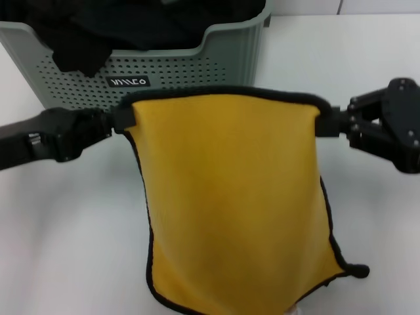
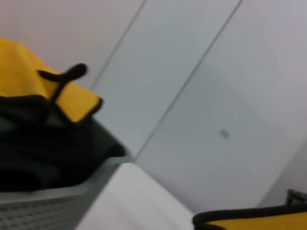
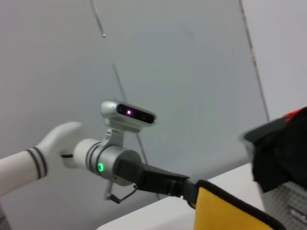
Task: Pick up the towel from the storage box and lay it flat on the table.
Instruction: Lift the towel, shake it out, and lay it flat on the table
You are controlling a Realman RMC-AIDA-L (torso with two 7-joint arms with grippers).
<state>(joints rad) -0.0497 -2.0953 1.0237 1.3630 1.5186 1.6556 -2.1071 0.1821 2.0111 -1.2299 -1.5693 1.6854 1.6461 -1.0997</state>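
Note:
The yellow towel [image 1: 230,197] with black edging hangs spread in front of the storage box [image 1: 197,72], above the white table [image 1: 65,249]. My left gripper [image 1: 123,118] is shut on its upper left corner, and my right gripper [image 1: 326,122] is shut on its upper right corner. The top edge is stretched between them. A black corner loop [image 1: 357,270] dangles at the lower right. The right wrist view shows the left gripper [image 3: 184,188] pinching the towel [image 3: 230,215]. In the left wrist view only a strip of the towel's edge [image 2: 249,221] shows.
Black fabric [image 1: 98,33] is bunched in the box and spills over its front wall. The left wrist view shows another yellow cloth [image 2: 24,76] with a black loop on that fabric [image 2: 43,153]. White tabletop lies on both sides of the towel.

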